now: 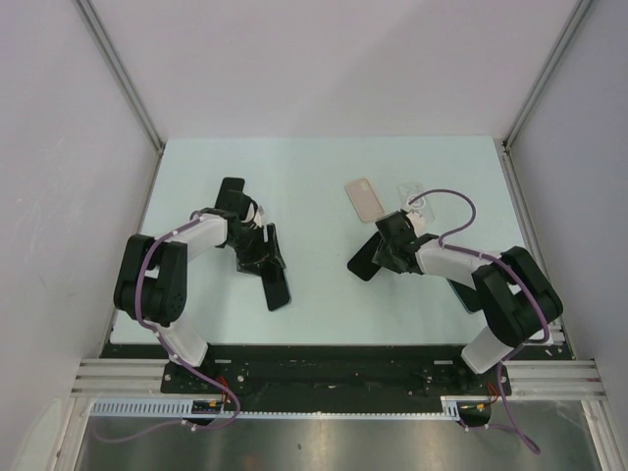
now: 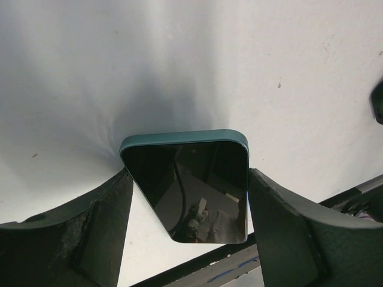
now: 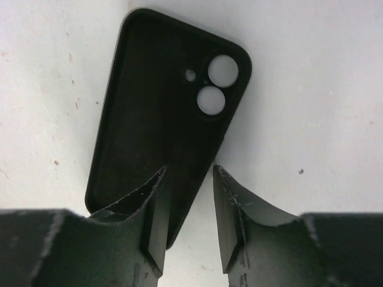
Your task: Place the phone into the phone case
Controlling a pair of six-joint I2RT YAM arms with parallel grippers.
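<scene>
My left gripper (image 1: 260, 250) is shut on the phone (image 1: 278, 291), a dark-screened handset with a teal edge. In the left wrist view the phone (image 2: 188, 191) sits between both fingers, over the table near its front edge. The black phone case (image 1: 363, 263) lies open side up on the table right of centre. In the right wrist view the case (image 3: 161, 113) shows two round camera holes. My right gripper (image 3: 188, 170) is narrowly open astride the case's near side edge. One finger is over the case's inside and the other is outside it, with table showing in the gap.
A beige phone case (image 1: 363, 199) and a clear case (image 1: 412, 191) lie at the back, just beyond the right gripper. A black flat piece (image 1: 233, 193) shows behind the left wrist. Grey walls enclose the table. A black rail (image 2: 239, 263) runs along the front edge.
</scene>
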